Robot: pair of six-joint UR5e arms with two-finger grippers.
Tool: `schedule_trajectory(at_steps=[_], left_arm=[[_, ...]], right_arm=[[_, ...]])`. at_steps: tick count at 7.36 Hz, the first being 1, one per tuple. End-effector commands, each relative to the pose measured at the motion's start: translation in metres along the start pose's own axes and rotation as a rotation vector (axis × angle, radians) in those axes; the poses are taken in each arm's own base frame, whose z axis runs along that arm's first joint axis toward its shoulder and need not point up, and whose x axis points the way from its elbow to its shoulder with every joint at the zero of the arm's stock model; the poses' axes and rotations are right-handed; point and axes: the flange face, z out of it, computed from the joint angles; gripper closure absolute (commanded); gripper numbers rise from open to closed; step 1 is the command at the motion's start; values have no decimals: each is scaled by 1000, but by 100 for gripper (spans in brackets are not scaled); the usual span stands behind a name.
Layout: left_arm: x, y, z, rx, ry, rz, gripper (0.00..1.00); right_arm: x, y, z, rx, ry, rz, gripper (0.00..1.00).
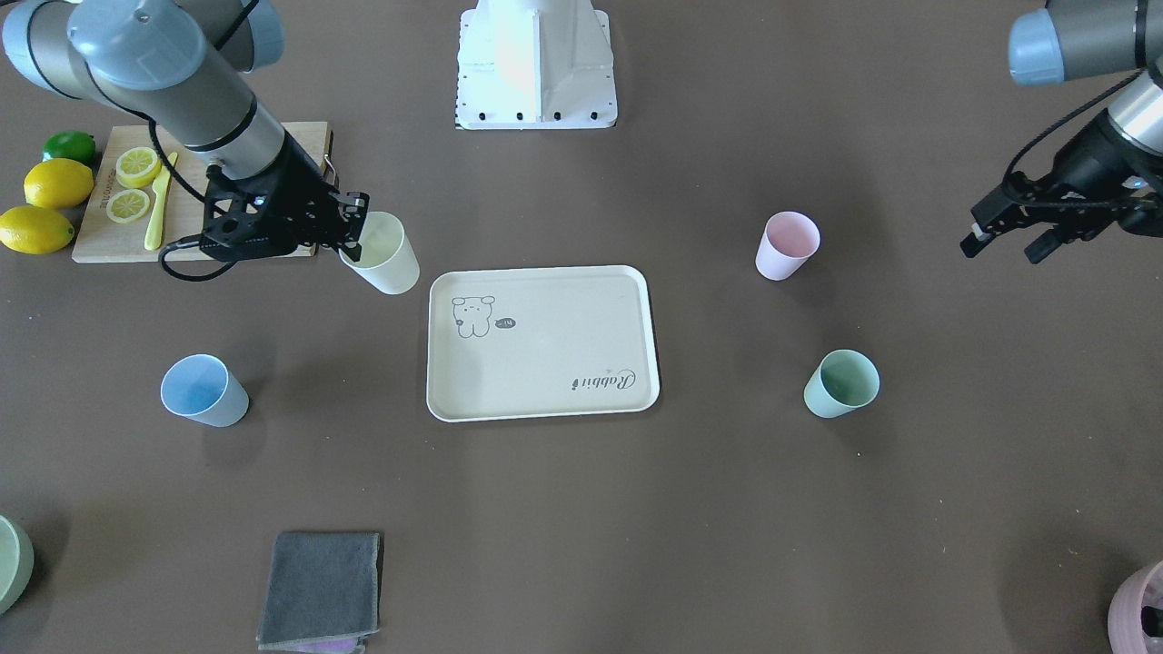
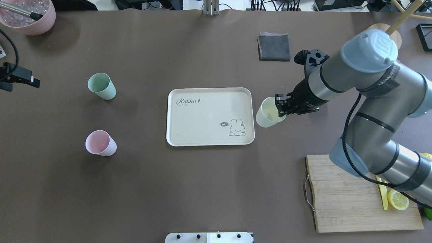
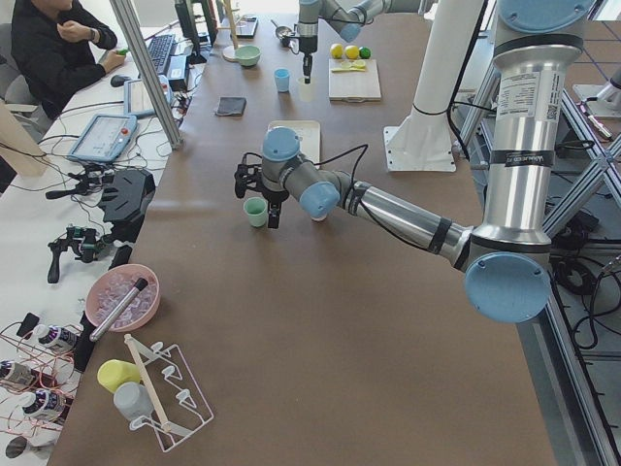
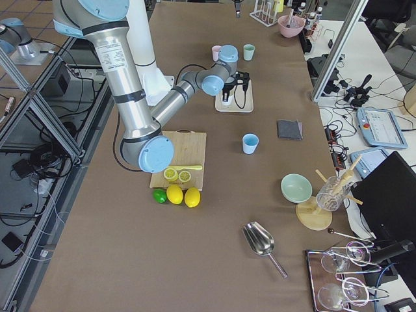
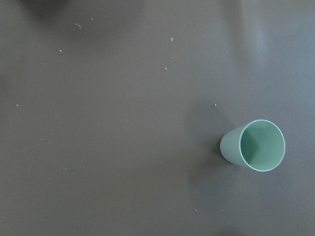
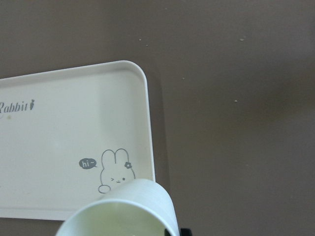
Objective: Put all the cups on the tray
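4 cups, 1 tray (image 1: 545, 363), none of the 4 on it yet; tray sits mid-frame on the tabletop (image 1: 581, 527), bare. Right fingers (image 1: 357, 238) are closed on the rim of the pale yellow cup (image 1: 389, 262), w/ the cup tilted just off the tray's upper-left corner in the front view; can't tell if its base touches the tabletop. Left fingers (image 1: 1007, 240), at the right edge of that view, are spread apart w/ nothing btwn them, well away from any cup. Other 3 cups stand upright, mouths up: blue cup (image 1: 203, 391) lower left of the tray, pink cup (image 1: 787, 245) upper right, mint cup (image 1: 841, 383) lower right, below the pink one. Upper left: 1 cutting board (image 1: 104, 241) w/ 2 lemon halves (image 1: 137, 167) & 1 yellow knife (image 1: 156, 204); beside it 2 whole lemons (image 1: 57, 183), 1 lime (image 1: 69, 145); 1 grey cloth (image 1: 320, 589) at bottom.
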Motion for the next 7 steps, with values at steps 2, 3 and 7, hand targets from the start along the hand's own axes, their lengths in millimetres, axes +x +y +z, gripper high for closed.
schedule_trajectory(at_steps=[2,3,7], left_arm=[[59,44,62,0,-45,-6,2],[65,54,75,-4,-59,11,2],[69,60,84,-14,-64,8,2]], right_arm=[[-43,9,12,0,24,-12,100],[-49,4,18,-1,28,-9,100],[-82,-3,64,-4,77,-19,100]])
